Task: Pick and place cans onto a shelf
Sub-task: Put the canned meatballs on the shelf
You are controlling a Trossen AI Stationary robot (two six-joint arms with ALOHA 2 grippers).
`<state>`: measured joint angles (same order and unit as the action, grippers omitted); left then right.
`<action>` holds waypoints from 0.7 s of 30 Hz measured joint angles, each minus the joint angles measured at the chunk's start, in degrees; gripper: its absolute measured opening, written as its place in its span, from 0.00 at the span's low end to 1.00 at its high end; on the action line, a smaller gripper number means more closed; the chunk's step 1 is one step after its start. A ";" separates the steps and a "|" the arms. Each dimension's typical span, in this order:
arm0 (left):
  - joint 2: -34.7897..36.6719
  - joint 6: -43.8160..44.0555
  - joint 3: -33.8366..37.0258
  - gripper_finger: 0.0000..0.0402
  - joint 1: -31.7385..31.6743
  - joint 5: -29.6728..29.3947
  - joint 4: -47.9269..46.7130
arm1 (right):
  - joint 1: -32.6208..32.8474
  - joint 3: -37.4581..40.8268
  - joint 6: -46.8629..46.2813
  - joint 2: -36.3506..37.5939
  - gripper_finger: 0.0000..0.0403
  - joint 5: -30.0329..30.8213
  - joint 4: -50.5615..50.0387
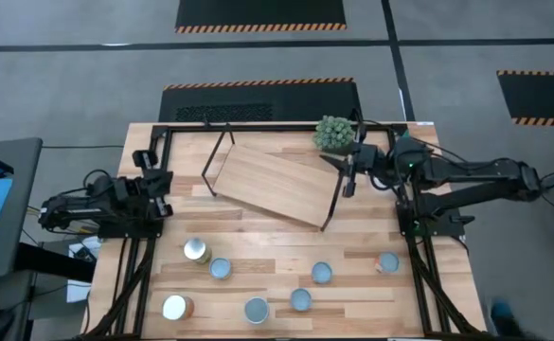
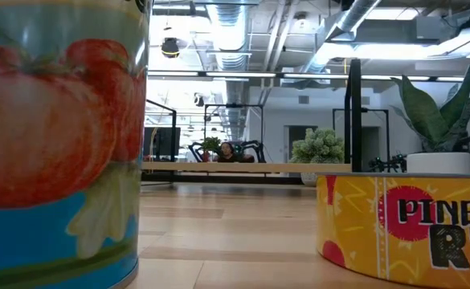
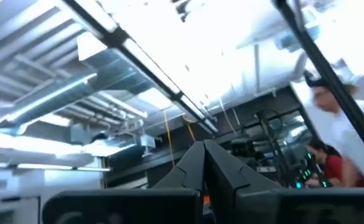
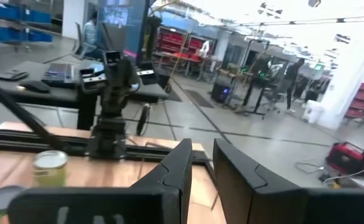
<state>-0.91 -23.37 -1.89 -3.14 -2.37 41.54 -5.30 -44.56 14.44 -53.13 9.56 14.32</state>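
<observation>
Shelf [image 1: 275, 185]: pale wood board on thin black legs, sitting skewed at table centre, top bare, no can on it yet.
Cans [image 1: 258, 310]: seven scattered across the near half, six o'clock of the shelf; blue-grey tops mostly, two whitish.
Right gripper [image 1: 349, 183]: at the shelf's three o'clock edge, fingers a little apart, holding nothing; looks poised to start.
Left gripper [image 1: 166, 194]: moving at nine o'clock, fingers pressed together, likely keeping clear.
Plant pot [image 1: 334, 135]: twelve o'clock, just beside the shelf's corner.
</observation>
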 joint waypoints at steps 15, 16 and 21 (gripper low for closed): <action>-17.85 -3.31 -25.08 0.00 -0.02 3.23 -37.01 | -0.44 -0.04 -8.47 0.28 0.23 -2.36 -8.20; -19.87 -4.46 -26.72 0.00 -0.02 4.31 -38.74 | 0.67 -0.04 -8.36 0.29 0.23 -2.53 -8.44; -28.12 -7.37 -32.09 0.00 0.00 4.84 -44.07 | 5.85 -0.04 0.96 0.88 0.23 -2.74 -9.23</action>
<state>-29.03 -30.74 -33.98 -3.14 2.47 -2.53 0.54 -44.60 15.40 -52.25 6.82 5.10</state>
